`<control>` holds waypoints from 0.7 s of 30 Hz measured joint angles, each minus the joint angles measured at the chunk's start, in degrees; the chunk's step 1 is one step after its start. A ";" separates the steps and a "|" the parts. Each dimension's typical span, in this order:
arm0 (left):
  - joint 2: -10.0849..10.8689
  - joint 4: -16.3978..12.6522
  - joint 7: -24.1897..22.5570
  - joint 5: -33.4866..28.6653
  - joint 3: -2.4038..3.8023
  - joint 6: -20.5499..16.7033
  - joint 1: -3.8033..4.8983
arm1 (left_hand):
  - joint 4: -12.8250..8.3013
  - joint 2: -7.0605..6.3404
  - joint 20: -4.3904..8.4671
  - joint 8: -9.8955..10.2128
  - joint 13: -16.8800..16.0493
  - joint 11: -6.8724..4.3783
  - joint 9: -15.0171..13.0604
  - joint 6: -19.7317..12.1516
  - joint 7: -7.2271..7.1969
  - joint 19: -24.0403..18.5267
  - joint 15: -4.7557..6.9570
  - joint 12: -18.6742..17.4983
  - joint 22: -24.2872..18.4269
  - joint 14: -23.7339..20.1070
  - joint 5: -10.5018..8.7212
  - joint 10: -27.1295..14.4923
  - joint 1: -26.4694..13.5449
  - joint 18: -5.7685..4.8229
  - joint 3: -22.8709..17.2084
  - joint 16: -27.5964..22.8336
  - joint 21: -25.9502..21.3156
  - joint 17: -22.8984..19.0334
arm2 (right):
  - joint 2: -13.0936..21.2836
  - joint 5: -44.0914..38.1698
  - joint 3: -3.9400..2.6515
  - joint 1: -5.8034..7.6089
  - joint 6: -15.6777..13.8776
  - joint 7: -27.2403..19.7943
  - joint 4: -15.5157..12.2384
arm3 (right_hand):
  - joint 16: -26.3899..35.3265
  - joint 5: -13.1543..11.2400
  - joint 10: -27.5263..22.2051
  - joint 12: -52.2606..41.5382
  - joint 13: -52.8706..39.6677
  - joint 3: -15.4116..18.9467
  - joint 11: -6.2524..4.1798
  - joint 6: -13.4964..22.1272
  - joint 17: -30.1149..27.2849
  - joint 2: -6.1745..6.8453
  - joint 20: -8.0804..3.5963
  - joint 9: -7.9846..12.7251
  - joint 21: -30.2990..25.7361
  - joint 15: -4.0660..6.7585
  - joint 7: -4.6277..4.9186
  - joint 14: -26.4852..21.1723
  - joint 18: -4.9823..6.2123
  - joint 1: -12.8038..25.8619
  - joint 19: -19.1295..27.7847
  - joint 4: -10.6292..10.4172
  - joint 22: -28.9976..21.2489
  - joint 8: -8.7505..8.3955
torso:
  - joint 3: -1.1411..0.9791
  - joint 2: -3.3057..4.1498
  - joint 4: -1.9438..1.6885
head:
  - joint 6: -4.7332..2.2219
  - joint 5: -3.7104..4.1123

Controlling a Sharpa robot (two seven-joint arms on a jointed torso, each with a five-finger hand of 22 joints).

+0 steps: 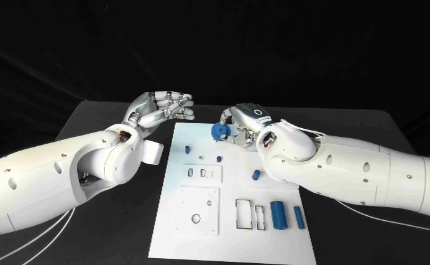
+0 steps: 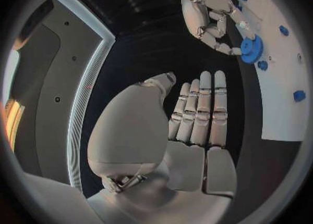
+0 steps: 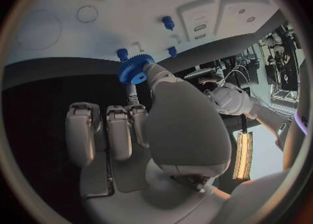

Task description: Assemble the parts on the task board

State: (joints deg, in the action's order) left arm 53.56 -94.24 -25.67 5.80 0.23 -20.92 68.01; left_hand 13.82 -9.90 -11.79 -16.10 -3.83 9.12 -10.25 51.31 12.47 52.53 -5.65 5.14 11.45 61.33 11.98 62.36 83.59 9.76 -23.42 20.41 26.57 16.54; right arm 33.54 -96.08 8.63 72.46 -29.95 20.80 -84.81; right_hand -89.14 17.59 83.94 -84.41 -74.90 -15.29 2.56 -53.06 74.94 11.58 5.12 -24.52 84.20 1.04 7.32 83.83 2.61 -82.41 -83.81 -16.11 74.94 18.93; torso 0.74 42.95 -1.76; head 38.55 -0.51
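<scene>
**Head view: right hand pinches a blue gear at the board's far edge**

Head view lays out the whole white board (image 1: 235, 215) on the black table (image 1: 358, 122), with blue pegs (image 1: 187, 150) standing in its far part and two blue cylinders (image 1: 279, 214) lying side by side near its right edge. The right hand (image 1: 243, 125) holds a blue gear (image 1: 219, 130) over the far edge of the board, but its grip is partly hidden here. The right wrist view shows it plainly — the gear (image 3: 135, 69) sits pinched at the tip of the thumb and a finger, the other fingers (image 3: 107, 130) curled in toward the palm. The left hand (image 1: 163, 108) hangs above the table just beyond the board's far left corner; its own wrist view shows its fingers (image 2: 199, 112) straight and close together, holding nothing — and the gear (image 2: 251, 48) at the right hand's fingertips.
</scene>
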 measured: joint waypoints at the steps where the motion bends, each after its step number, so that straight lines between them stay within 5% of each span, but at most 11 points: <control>1: -0.02 0.00 0.00 0.00 0.00 0.01 0.00 | 0.00 0.00 0.00 0.00 0.00 0.00 0.00 0.00 0.00 0.00 0.00 0.00 0.00 0.00 0.00 0.00 0.00 0.00 0.00 0.00 0.00 0.00 | -0.35 -0.08 0.02 -0.20 0.00 0.03 0.27 | 0.00 0.00 0.00 0.00 0.00 0.00 0.00 -0.01 0.00 0.00 0.00 0.00 0.00 0.00 -0.01 0.00 0.00 0.00 0.00 0.00 0.00 -0.01 | -0.01 0.01 -0.01 | 0.05 -0.02; 21: -0.41 0.19 0.10 0.00 0.00 0.18 0.01 | 0.00 0.00 0.00 0.00 0.00 0.00 0.01 0.00 0.00 0.00 0.00 0.00 0.04 0.00 0.00 0.00 0.00 0.00 0.00 0.00 0.00 -0.01 | -3.94 0.26 0.05 -1.54 1.18 -0.45 4.73 | 0.00 0.17 0.00 0.00 -0.04 -0.55 0.00 -0.18 -0.02 0.22 0.00 0.21 0.00 0.00 -0.20 0.00 0.00 0.22 0.00 -0.09 -0.01 -0.60 | -0.07 0.10 0.02 | 0.60 -0.25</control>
State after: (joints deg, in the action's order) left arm 53.15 -94.05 -25.57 5.80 0.23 -20.75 68.02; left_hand 13.82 -9.90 -11.79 -16.10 -3.83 9.12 -10.24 51.31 12.47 52.53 -5.64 5.14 11.49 61.33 11.98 62.36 83.59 9.76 -23.42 20.41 26.57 16.53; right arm 29.60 -95.82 8.68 70.92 -28.77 20.35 -80.08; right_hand -89.14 17.76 83.94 -84.41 -74.95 -15.84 2.56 -53.24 74.93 11.80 5.12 -24.30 84.20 1.04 7.12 83.83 2.61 -82.19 -83.81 -16.20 74.93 18.32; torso 0.67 43.04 -1.74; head 39.15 -0.75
